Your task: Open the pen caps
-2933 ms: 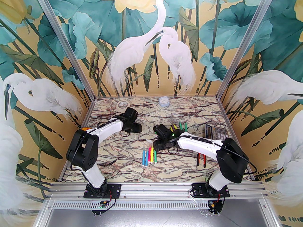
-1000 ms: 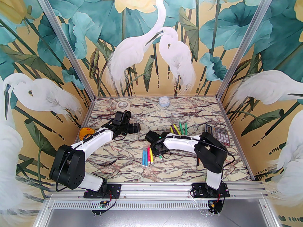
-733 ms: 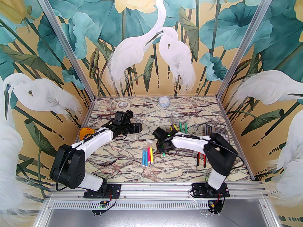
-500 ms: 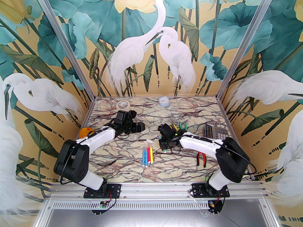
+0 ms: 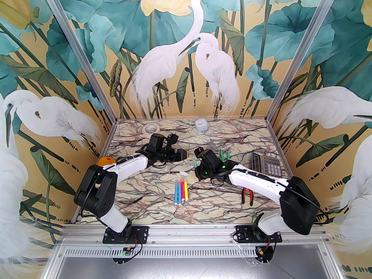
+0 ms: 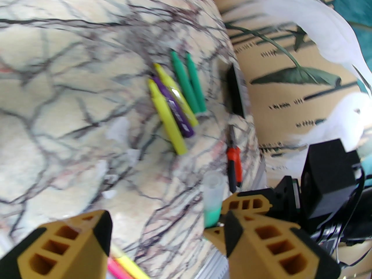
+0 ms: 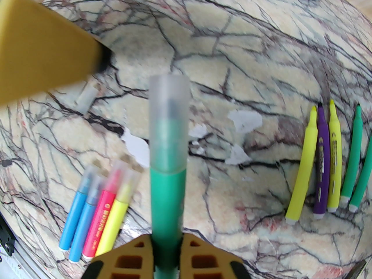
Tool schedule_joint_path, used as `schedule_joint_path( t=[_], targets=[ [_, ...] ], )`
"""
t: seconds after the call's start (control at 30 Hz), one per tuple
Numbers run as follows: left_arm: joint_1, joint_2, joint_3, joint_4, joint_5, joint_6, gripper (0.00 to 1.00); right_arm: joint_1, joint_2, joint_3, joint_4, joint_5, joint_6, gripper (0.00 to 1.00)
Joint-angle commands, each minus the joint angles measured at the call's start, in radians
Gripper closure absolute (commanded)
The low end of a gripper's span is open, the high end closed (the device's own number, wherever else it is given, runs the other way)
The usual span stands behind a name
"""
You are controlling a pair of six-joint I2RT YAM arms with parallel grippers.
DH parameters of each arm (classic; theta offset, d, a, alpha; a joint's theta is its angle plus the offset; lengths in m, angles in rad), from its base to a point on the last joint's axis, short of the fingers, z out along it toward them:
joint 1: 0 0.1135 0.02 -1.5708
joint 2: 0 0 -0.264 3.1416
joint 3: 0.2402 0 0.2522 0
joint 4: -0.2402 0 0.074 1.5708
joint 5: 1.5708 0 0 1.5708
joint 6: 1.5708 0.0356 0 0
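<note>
Green marker (image 7: 168,190), newly lifted, sits clamped in the right pincer (image 7: 167,243); the left pincer (image 6: 167,231), still apart, nears its cap (image 7: 168,118).

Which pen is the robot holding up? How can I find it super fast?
Look over the middle of the marble table, where the right gripper is. It is shut on a green pen held in the air. The other green pens lie flat on the table with bare tips, but this one wears a frosted cap.
</note>
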Motion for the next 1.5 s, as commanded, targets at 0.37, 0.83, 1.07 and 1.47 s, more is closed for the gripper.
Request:
schedule_joint_path(
  t=[0.37,0.83,1.07,1.47],
  targets=[
    [-0.047,0.045,0.039,0.098,0.102,-0.026,0.42,-0.002,-0.020,0.012,0.067,-0.018,-0.037,0.90],
    [-0.053,0.062,0.046,0.122,0.117,-0.051,0.69,-0.002,-0.034,0.003,0.093,-0.018,-0.041,0.90],
    [-0.053,0.064,0.043,0.126,0.120,-0.058,0.82,-0.002,-0.049,-0.002,0.099,0.001,-0.045,0.89],
    [-0.053,0.062,0.052,0.135,0.134,-0.085,0.92,-0.002,-0.010,-0.029,0.144,-0.004,-0.033,0.59]
  ],
)
